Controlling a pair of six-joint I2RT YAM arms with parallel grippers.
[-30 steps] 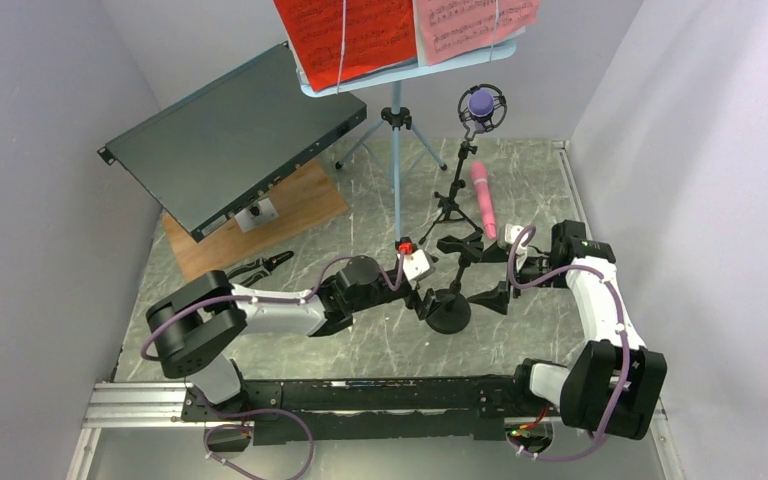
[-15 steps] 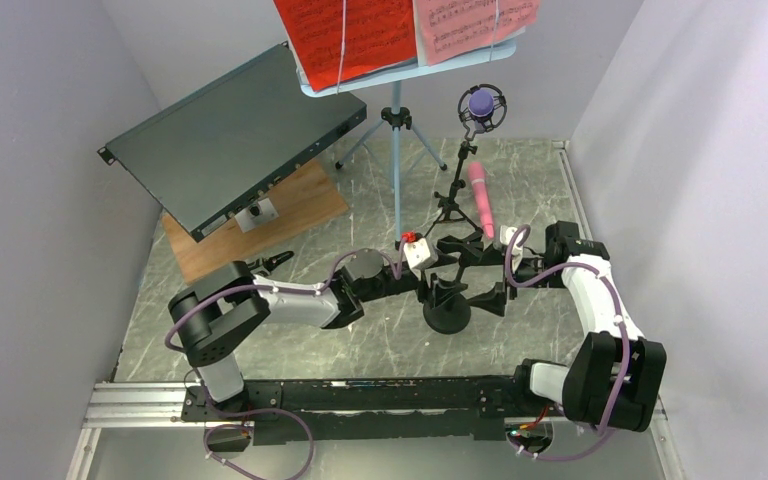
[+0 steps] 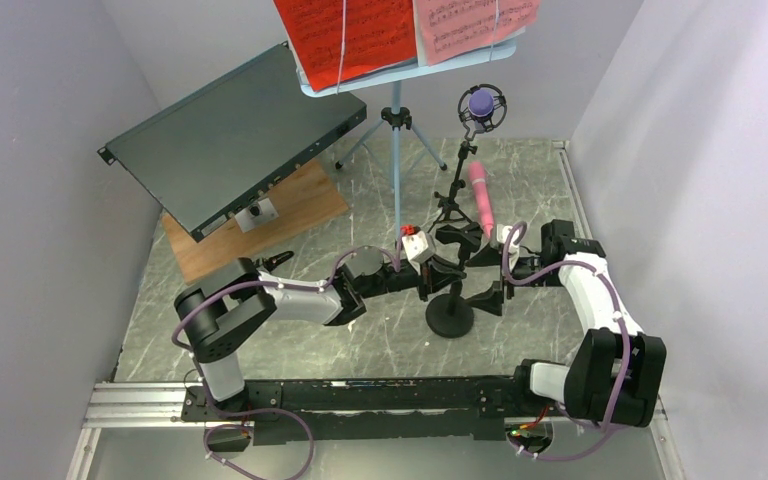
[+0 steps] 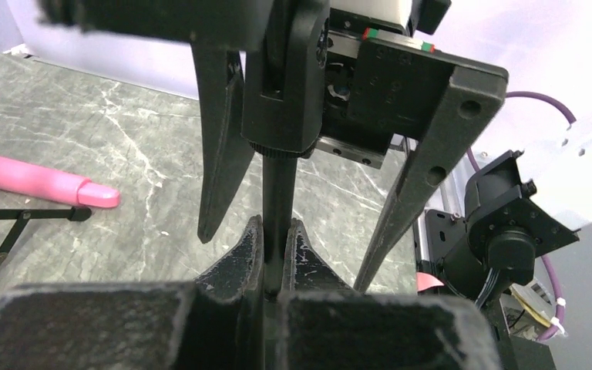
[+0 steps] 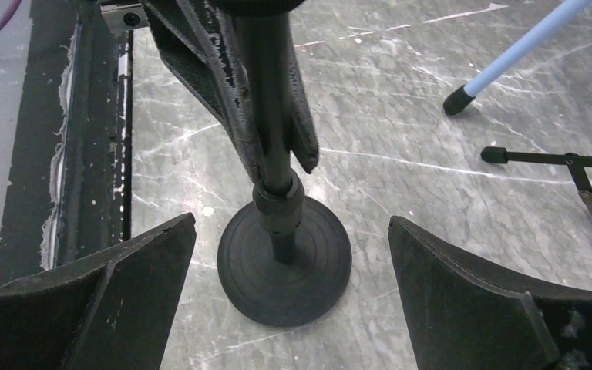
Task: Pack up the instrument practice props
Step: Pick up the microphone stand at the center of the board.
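Your left gripper (image 4: 275,239) is clenched on the thin pole of the small black microphone stand with a round disc base (image 5: 285,266). Its two fingers are pinched in from either side, just below the collar high on the pole. Your right gripper (image 3: 478,280) is released and spread wide. One finger (image 5: 100,293) stands on each side of the same pole, well clear of it, and they touch nothing. The stand's long axis runs straight up, with the disc at the bottom and level over the grey marbled table (image 3: 290,340). You cannot tell whether the disc touches the surface. The stand is matte black all over, with concentric rings on the disc and a bulky clip head at the top. It stands in the middle of the table, between your two grippers. Just far of it is the black tripod stand (image 3: 452,200) that carries the purple microphone (image 3: 481,103) in a ring mount. The pink microphone (image 3: 482,198) lies flat on the table to the right of that tripod, its length running near to far. Farther left stands the light-blue music rack on tripod legs (image 3: 396,150), holding a red sheet-music page (image 3: 345,35) and a pink sheet-music page (image 3: 475,25).
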